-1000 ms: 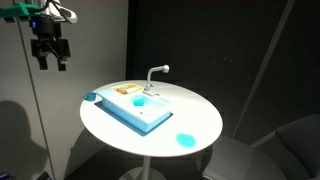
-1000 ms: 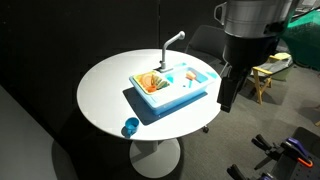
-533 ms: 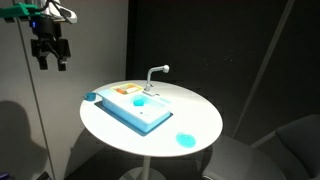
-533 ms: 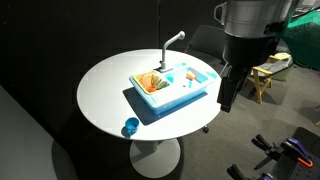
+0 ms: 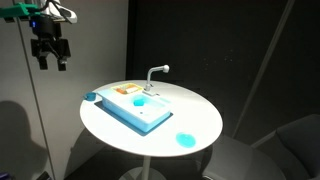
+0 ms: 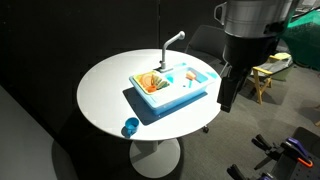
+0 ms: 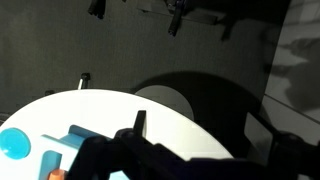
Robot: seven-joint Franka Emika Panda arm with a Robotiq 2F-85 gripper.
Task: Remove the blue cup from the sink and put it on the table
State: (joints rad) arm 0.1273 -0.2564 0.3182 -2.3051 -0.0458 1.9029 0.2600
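A blue cup point(image 5: 185, 140) stands upright on the round white table point(image 5: 195, 112) near its edge, away from the blue toy sink point(image 5: 128, 108). It also shows in an exterior view point(image 6: 130, 127). A small blue round thing point(image 5: 141, 102) lies in the sink basin. My gripper point(image 5: 50, 58) hangs high in the air, off to the side of the table and far from the cup. It looks open and empty. It also shows in an exterior view point(image 6: 228, 92).
The sink has a white faucet point(image 5: 156, 73) and orange items in its tray point(image 6: 151, 82). A dark wall stands on one side of the table. A wall seam shows below the gripper. Furniture and clutter point(image 6: 268, 75) stand beyond the arm.
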